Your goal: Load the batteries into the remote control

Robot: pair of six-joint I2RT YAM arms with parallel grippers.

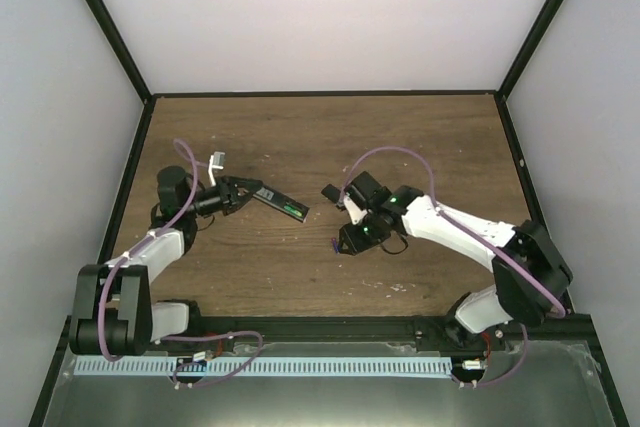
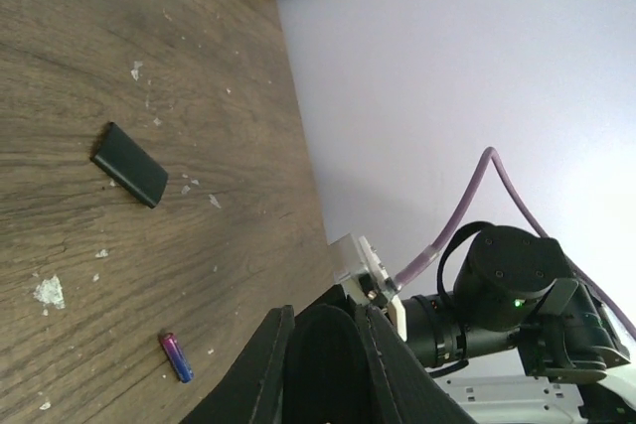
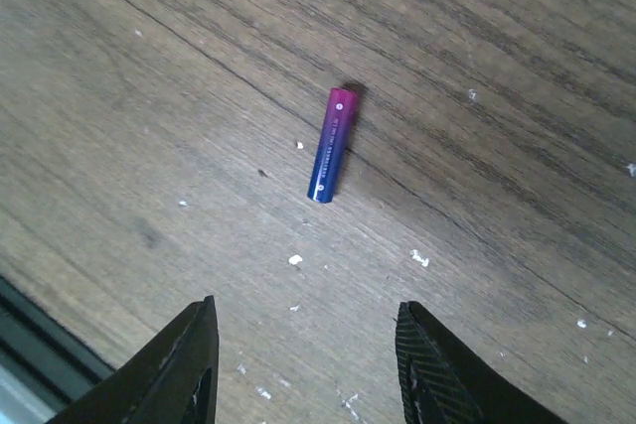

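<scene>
Clamping the remote, the left tool waits while the open right tool hangs over the purple battery, lying on the desk and not yet loaded

A dark brown wood-grain tabletop is enclosed by plain white walls that meet at thin black frame bars. Along its near edge run a slotted white strip and a dull silver metal sheet. Small white flecks of debris are scattered over the wood, and a small flat black rectangular piece with rounded corners lies flat among them.
</scene>
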